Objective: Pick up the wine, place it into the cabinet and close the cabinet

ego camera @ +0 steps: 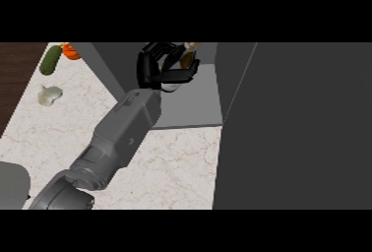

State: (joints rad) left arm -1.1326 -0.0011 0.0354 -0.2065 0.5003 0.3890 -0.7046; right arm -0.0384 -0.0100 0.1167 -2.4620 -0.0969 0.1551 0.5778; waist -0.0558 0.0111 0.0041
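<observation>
Far left on the counter (174,162), well apart from the action: cucumber (51,61), orange vegetable, garlic (48,95). At centre, left hand (161,66) reaching into the cabinet (196,106), fingers curled round the wine (190,53), held just above the shelf. At right, door (305,123) standing open. Right hand out of sight. Placing step apparently under way; next up, likely: setting the bottle down, letting go, backing out, then swinging the door shut
</observation>
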